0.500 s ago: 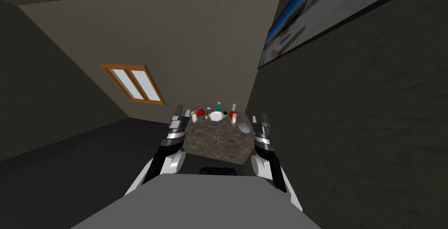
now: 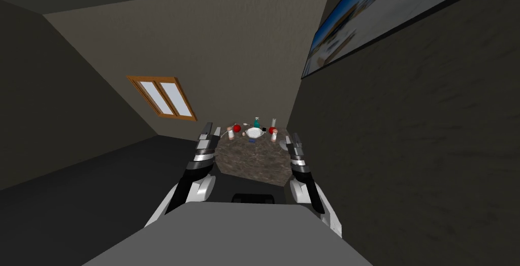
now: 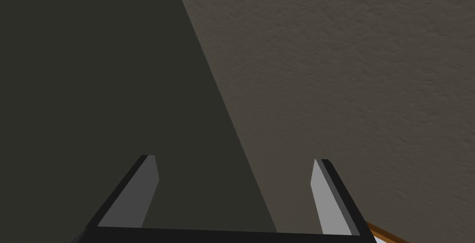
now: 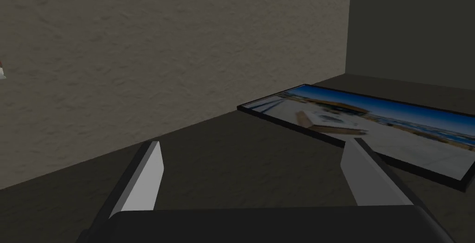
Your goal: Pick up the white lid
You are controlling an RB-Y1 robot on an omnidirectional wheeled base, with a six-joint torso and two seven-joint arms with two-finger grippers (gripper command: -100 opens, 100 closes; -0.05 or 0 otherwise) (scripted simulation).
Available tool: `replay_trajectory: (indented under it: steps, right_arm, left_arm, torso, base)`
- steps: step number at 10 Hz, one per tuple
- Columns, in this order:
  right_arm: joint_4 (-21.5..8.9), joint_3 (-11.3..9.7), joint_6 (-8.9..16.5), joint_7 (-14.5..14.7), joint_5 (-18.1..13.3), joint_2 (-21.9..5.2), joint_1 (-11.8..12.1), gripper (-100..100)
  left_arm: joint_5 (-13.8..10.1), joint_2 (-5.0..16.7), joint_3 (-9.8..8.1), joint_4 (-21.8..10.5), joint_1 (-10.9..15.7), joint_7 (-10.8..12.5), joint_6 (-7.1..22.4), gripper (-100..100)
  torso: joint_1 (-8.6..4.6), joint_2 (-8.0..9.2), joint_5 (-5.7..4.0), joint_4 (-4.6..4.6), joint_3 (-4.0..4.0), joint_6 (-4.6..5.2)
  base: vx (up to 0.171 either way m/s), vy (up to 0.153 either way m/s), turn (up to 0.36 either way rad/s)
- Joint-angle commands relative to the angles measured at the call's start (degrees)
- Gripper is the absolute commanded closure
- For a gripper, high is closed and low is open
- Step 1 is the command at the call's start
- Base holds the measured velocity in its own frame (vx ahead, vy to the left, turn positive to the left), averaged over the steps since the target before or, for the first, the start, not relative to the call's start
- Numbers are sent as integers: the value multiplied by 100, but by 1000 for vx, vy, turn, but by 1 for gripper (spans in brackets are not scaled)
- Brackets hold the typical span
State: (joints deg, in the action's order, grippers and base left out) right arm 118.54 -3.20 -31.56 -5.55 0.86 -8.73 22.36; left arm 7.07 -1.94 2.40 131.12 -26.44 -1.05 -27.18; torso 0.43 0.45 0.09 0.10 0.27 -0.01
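Lid (image 2: 282, 141) at right edge of table (image 2: 254, 161): probably light, rigid, slick, best pinched at rim; left gripper (image 3: 234, 161) and right gripper (image 4: 253, 145) wide open.

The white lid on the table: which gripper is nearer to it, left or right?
Right. The right gripper is at the right edge of the table, just beside the lid. The left gripper is at the table's left edge, far across from the lid.
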Motion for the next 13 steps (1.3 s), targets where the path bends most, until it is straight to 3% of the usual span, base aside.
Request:
replay_trajectory:
  steps: [1, 5, 6, 9, 10, 11, 12, 13]
  right_arm:
    - [-73, -63, -64, 62, -57, -192, -15, -100]
    - [-737, -460, -468, 379, -428, -906, -366, -100]
    - [-840, -460, -468, 379, -428, -949, -366, -100]
    - [-1352, -795, -773, 608, -725, -1447, -651, -100]
    - [-1435, -795, -773, 608, -725, -1502, -651, -100]
    - [-1656, -984, -931, 725, -885, -1751, -804, -100]
    - [-1747, -984, -931, 725, -885, -1784, -804, -100]
    - [-2037, -1184, -1090, 841, -1052, -2007, -962, -100]
  left_arm:
    - [0, 0, 0, 0, 0, 0, 0, 0]
    - [0, 0, 0, 0, 0, 0, 0, 0]
    - [0, 1, 0, 0, 0, 0, 0, 0]
    - [0, 1, -1, 0, -1, 0, 0, 0]
    - [0, 1, -1, 0, 0, 0, 0, 0]
    - [0, 1, -1, 0, -1, 0, 0, 0]
    - [0, 1, 0, 0, -1, 0, 0, 0]
    - [0, 1, -1, 0, -1, 0, 0, 0]
  torso:
    - [0, 0, 0, 0, 0, 0]
    - [-17, -1, -2, 0, 0, 2]
    - [-21, -6, -4, -1, -3, 0]
    - [-20, -16, -3, -3, -9, 2]
    - [-21, -15, -4, -3, -9, 1]
    - [-23, -19, -4, -4, -10, 2]
    - [-18, -20, -4, -4, -11, 1]
    - [-21, -22, -3, -4, -12, 3]
  base:
    - [-93, 86, 9]
    - [-112, 77, 37]
    - [-77, 55, 26]
    - [-81, 70, 47]
    - [-67, 58, 35]
    - [-68, 74, 75]
    - [-61, 64, 39]
    - [-71, 65, 64]
